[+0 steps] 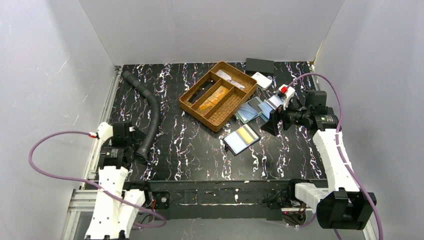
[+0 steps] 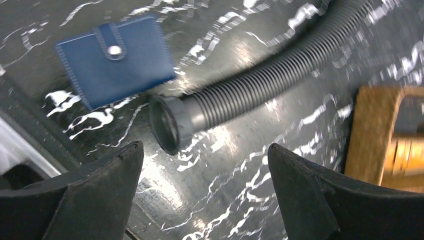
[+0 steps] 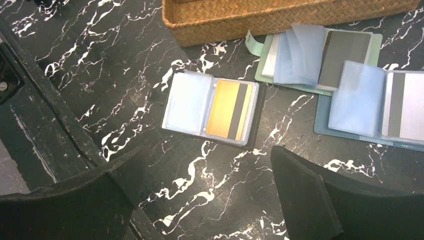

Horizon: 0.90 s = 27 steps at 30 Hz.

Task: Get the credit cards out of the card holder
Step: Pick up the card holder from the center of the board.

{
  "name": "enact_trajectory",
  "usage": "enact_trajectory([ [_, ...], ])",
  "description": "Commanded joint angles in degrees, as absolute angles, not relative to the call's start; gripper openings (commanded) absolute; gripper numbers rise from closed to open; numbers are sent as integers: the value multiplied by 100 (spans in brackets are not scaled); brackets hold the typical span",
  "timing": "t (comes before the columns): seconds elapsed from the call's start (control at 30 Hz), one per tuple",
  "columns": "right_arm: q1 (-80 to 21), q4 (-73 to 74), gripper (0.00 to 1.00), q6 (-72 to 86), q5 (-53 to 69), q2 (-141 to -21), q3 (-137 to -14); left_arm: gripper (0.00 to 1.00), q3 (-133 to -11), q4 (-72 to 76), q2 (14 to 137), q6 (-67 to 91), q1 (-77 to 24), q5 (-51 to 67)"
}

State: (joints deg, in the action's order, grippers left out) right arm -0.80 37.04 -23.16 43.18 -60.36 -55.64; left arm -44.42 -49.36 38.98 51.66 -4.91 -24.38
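Note:
An open card holder [image 3: 210, 107] with clear sleeves lies flat on the black marble table; it also shows in the top view [image 1: 242, 138]. One yellow-orange credit card [image 3: 229, 110] with a dark stripe sits in its right sleeve and shows in the top view too [image 1: 247, 132]. The left sleeve looks empty. My right gripper [image 3: 205, 152] is open and empty, hovering just beside the holder's near edge, right of it in the top view [image 1: 268, 124]. My left gripper [image 2: 204, 147] is open and empty at the far left [image 1: 131, 141], well away from the holder.
A wicker tray [image 1: 218, 95] stands behind the holder. A green holder [image 3: 320, 55] and a blue holder [image 3: 370, 105] lie open to the right with dark and silver cards. A grey ribbed hose [image 2: 240, 95] and a closed blue wallet [image 2: 117, 60] lie by my left gripper.

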Motion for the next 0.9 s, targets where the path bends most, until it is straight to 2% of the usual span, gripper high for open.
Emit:
enact_trajectory([
  [0.0,-62,3523,100,-2364,4186,-6098,-5590,94,-4438,-5350,4350,5935,744,-2250],
  [0.1,-62,3520,100,-2364,4157,-6121,-5570,94,-4118,-5380,4574,6183,1584,-1974],
  [0.17,-62,3524,100,-2382,4142,-6126,-5523,93,-3768,-4806,4602,6043,2146,-1524],
  [0.33,-62,3475,100,-2435,4163,-6137,-5417,93,-3574,-4791,4851,5980,2564,-1717],
  [0.47,-62,3543,100,-2512,4187,-6165,-5418,92,-3119,-4157,4881,5447,3864,-1003],
  [0.7,-62,3639,100,-2602,4216,-6238,-5530,88,-3023,-3805,5345,5440,4255,-701],
  [0.87,-62,3697,100,-2685,4251,-6261,-5514,75,-2896,-3112,5812,5260,4428,-25],
])
